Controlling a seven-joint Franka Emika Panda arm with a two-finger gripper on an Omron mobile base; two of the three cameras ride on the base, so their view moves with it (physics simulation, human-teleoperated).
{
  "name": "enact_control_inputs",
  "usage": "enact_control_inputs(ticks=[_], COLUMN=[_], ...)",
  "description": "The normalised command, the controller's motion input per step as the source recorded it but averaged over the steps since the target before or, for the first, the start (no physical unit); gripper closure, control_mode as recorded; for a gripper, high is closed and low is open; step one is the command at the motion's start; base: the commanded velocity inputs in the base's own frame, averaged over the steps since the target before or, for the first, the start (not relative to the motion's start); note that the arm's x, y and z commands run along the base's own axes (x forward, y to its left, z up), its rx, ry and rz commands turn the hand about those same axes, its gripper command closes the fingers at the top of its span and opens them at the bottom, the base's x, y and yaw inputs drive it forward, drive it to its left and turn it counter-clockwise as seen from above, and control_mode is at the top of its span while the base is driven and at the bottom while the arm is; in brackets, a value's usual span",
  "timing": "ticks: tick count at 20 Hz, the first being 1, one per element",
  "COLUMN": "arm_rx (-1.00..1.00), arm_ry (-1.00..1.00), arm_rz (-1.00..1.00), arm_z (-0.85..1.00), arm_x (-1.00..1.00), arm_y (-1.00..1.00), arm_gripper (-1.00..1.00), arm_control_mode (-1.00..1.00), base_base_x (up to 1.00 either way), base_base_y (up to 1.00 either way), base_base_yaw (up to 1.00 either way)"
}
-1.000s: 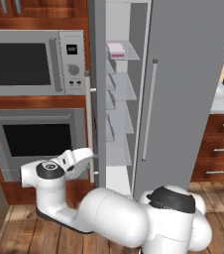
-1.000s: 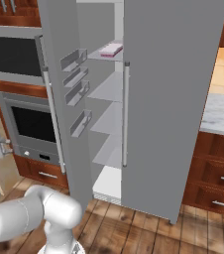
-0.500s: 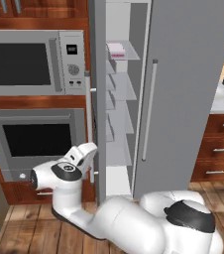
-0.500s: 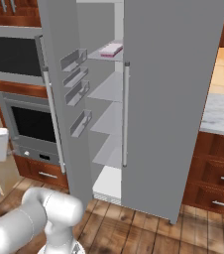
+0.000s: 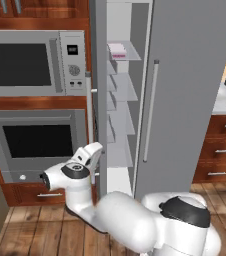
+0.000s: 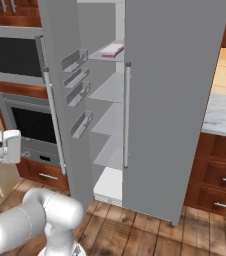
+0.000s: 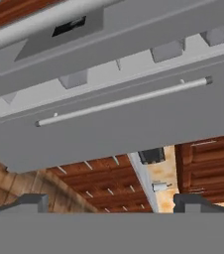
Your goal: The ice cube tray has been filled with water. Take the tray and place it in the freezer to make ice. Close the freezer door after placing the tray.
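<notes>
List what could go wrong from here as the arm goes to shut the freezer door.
The open gripper sits low beside the freezer door, so a push there may glance off its edge or catch the oven behind. The ice cube tray lies near the shelf's front; a hard slam might jolt it and spill water.

Even, bright rendered light with no glare and only faint shading inside the freezer (image 5: 122, 100), whose shelves grade from white to soft grey. Edges are slightly soft and pixelated; no blur or lens distortion shows.
</notes>
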Motion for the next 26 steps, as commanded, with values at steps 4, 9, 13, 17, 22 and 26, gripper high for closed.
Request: enact_control_inputs(ticks=[4,9,13,17,22,26], arm_rx=[-0.07,-0.04,-0.01,-0.03,-0.11,-0.10], arm_ry=[0.01,0.03,0.12,0.15,0.17,0.18], arm_rz=[-0.08,-0.07,-0.05,-0.01,0.00,0.00], arm_z=[-0.13,-0.14,-0.17,-0.28,-0.43,-0.41], arm_x=[0.39,0.41,0.61,0.79,0.70,0.71], arm_y=[0.16,0.19,0.07,0.26,0.54,0.25], arm_gripper=[-1.00,-1.00,-1.00,-1.00,-1.00,-1.00], arm_control_mode=[-1.00,-1.00,-1.00,-1.00,-1.00,-1.00], base_base_x=[0.00,0.00,0.00,0.00,0.00,0.00], base_base_y=[0.00,0.00,0.00,0.00,0.00,0.00], base_base_yaw=[0.00,0.00,0.00,0.00,0.00,0.00])
